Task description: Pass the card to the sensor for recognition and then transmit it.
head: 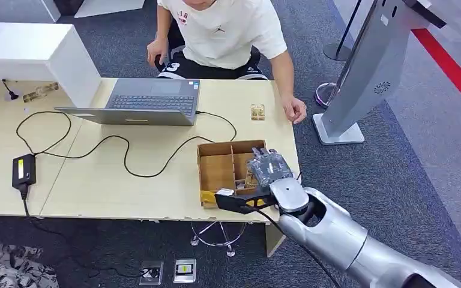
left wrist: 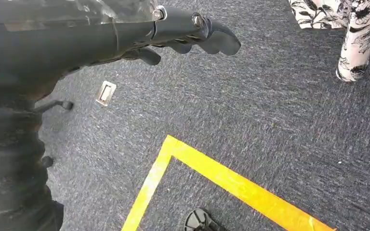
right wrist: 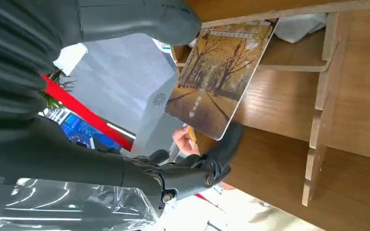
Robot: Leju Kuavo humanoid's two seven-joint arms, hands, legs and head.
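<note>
- The surface is a pale wooden table (head: 144, 192) sitting on dark grey carpet (head: 396, 180), with a white counter block (head: 36, 51) at its far left corner
- On the table there's an open laptop (head: 150, 102), a black cable (head: 126, 150) looping across to a power brick (head: 23, 171), and a small gold item (head: 257, 112) near the far right edge, too small to make out
- A person in a white t-shirt (head: 222, 30) sits across the table, one hand (head: 294, 110) resting on the table's right corner
- Off to the right stands a grey kiosk (head: 372, 72) on a white base, with a red stripe (head: 450, 69) on the floor beyond it
- A cardboard box (head: 216, 171) with dividers sits near the table's front right corner, and the right hand (head: 270, 168) is down in its right side
- From the head view you can't see what that hand is doing, but the right wrist view shows it: thumb and fingers (right wrist: 221, 149) are pinching a card (right wrist: 219, 79) printed with an autumn tree avenue, held at the box's wooden-looking dividers (right wrist: 320, 110)
- The left wrist view looks at the floor: more carpet, yellow tape (left wrist: 231, 180) making a corner, and a floor socket plate (left wrist: 106, 93)
- The left hand (left wrist: 183, 36) hangs over that carpet with fingers loosely curved and nothing in them
</note>
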